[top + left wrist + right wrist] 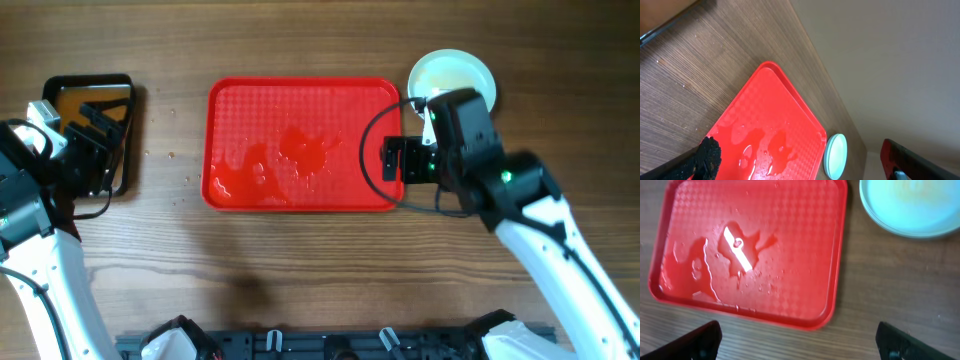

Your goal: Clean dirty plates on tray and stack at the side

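Observation:
The red tray point(300, 100) lies mid-table with puddles of water on it and no plates; it also shows in the left wrist view point(775, 115) and the right wrist view point(790, 240). The pale-blue plates point(452, 76) sit as one stack on the table just off the tray's far right corner, also seen in the left wrist view point(835, 156) and the right wrist view point(912, 205). I cannot tell how many are stacked. My right gripper point(392, 160) point(800, 350) is open and empty at the tray's right edge. My left gripper point(95, 135) point(800, 170) is open over the black pan, with a black spongy pad point(707, 156) at one finger.
A black rectangular pan point(125, 85) of brownish water stands at the far left, under my left arm. Small water drops point(172, 155) dot the wood between the pan and the tray.

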